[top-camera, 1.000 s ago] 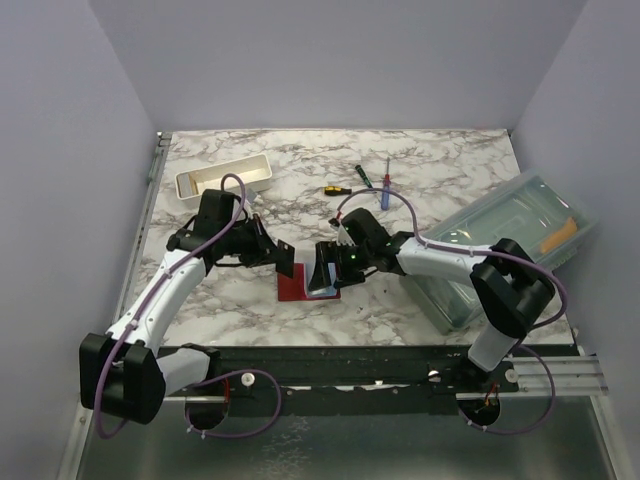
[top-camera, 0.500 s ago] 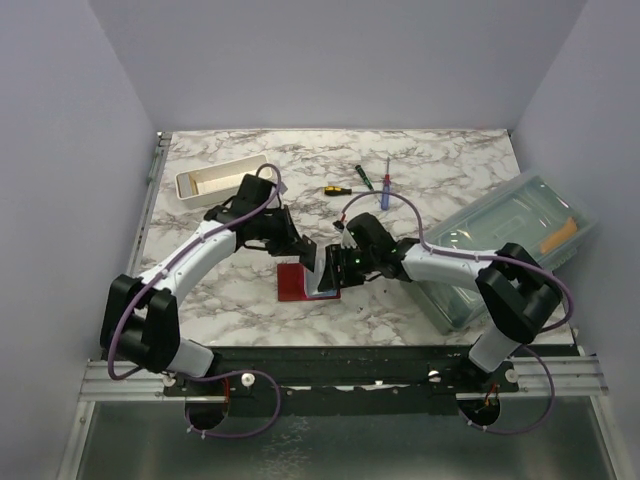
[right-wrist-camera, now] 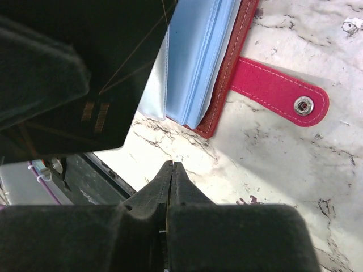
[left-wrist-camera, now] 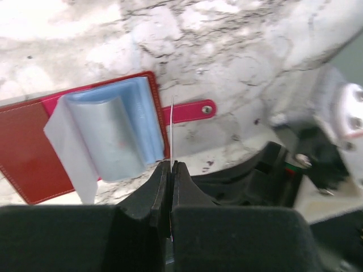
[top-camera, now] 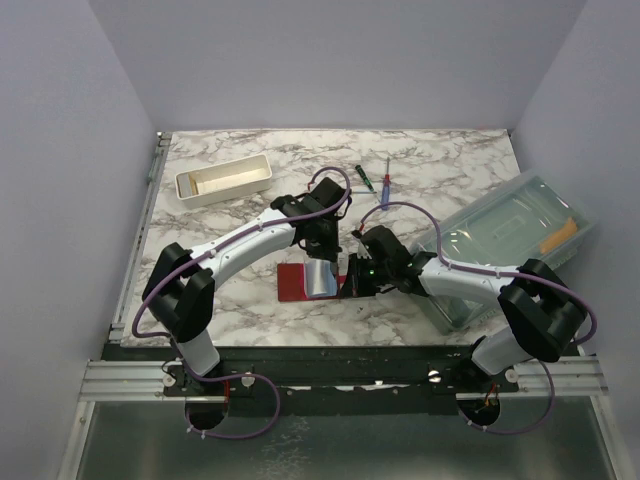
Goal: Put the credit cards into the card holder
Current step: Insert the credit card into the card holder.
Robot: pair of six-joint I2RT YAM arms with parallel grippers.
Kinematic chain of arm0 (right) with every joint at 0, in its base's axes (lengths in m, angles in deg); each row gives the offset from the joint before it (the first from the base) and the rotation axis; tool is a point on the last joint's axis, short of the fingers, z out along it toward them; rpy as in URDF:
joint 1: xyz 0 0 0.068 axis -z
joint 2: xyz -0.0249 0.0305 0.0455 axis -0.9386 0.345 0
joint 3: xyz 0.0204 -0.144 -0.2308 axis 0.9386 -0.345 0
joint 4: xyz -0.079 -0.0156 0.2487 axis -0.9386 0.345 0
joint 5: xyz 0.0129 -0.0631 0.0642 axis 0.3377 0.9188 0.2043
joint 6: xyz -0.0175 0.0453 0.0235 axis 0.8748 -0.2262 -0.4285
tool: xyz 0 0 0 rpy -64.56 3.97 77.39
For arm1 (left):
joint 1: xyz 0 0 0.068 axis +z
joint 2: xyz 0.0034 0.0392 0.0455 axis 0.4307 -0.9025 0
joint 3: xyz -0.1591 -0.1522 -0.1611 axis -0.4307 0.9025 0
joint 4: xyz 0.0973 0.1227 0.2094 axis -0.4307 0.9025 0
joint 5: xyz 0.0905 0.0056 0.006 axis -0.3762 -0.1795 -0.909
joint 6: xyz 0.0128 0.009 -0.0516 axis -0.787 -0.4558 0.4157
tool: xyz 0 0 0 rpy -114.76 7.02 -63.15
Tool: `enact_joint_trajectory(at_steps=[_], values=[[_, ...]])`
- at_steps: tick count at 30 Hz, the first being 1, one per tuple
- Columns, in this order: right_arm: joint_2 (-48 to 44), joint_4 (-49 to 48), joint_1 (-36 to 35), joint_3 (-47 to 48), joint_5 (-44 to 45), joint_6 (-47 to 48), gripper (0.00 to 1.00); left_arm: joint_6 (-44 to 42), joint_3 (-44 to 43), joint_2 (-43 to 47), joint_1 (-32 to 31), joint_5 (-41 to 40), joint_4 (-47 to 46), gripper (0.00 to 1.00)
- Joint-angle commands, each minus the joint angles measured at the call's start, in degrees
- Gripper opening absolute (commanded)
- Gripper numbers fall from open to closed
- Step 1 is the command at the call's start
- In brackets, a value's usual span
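Note:
The card holder (top-camera: 291, 284) lies open on the marble, red cover (left-wrist-camera: 22, 147) flat and pale blue sleeves (left-wrist-camera: 113, 130) bulging up. Its strap (right-wrist-camera: 278, 90) with a snap points away from the sleeves. My left gripper (left-wrist-camera: 171, 165) is shut on a thin credit card (left-wrist-camera: 172, 127), seen edge-on and upright just past the holder's right edge. The card's colour does not show. In the top view this gripper (top-camera: 326, 255) hangs over the sleeves. My right gripper (right-wrist-camera: 172, 164) is shut with nothing showing at its tips, low over the marble (top-camera: 352, 280) beside the holder's near right corner.
A white tray (top-camera: 222, 182) stands at the back left. A clear plastic box (top-camera: 510, 240) with an orange item inside fills the right side. Two small screwdrivers (top-camera: 362, 178) (top-camera: 385, 186) lie behind the arms.
My left arm has swung from the left to over the holder with its jaws shut. My right gripper has moved slightly to the right and shut.

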Motion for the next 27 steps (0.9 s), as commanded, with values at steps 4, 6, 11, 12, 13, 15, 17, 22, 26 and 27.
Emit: enact_joint_trajectory(at_steps=[4,6,11,12,13,15,17,22,26,27], values=[[-1.9,1.0,0.1,-0.6,3.8,-2.3,0.0,1.5,-2.0,-4.1,-3.1,-11.1,7.7,0.0],[-2.0,0.4,0.1,-0.9,2.8,-2.2,0.0,2.0,-1.9,-4.9,-3.4,-11.1,7.6,0.0],[-0.3,-0.3,0.1,0.0,1.3,-1.1,0.0,2.2,-2.8,-6.8,-4.2,-10.8,7.5,0.0],[0.1,-0.4,0.1,0.4,1.0,-1.0,0.0,2.3,-2.9,-7.1,-4.3,-10.9,7.5,0.0],[0.5,-0.6,0.1,0.5,0.8,-1.0,0.0,2.4,-2.9,-7.4,-4.5,-11.0,7.5,0.0],[0.9,-1.1,0.1,0.8,0.4,-1.0,0.0,3.0,-3.3,-8.0,-4.9,-11.8,7.9,0.0],[0.9,-1.2,0.1,1.0,0.3,-0.9,0.0,4.0,-3.5,-8.1,-5.5,-13.7,8.9,0.0],[1.6,-1.0,0.1,1.9,-0.3,-0.5,0.0,4.7,-3.5,-8.6,-6.1,-17.8,11.5,0.0],[2.7,-2.3,0.1,2.6,-1.9,-1.0,0.0,4.1,-2.4,-8.2,-6.1,-19.2,12.7,0.0],[3.0,-2.9,0.1,2.8,-2.6,-1.2,0.0,4.1,-1.9,-7.6,-6.1,-19.6,12.8,0.0]])
